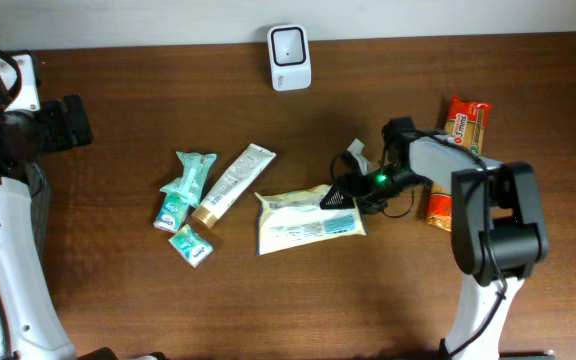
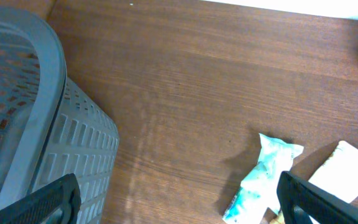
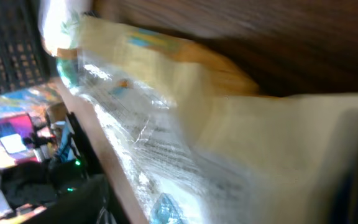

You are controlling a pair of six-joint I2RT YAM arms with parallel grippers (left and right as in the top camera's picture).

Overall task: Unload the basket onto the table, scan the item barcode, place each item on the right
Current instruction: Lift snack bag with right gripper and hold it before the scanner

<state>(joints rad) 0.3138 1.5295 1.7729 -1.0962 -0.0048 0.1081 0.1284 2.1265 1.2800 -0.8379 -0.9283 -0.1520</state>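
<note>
Brown table [image 1: 118, 290], wipes pack [image 1: 303, 225] at right gripper [image 1: 340, 195]

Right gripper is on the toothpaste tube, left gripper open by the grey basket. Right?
No. The right gripper is at the pale flat packet, not the toothpaste tube; the overhead view shows it. The left gripper is open by the grey basket.

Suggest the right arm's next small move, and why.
Probably close the jaws on the pack: the right gripper sits at its right end, the pack fills the wrist view, and it lies flat, far from the scanner.
</note>
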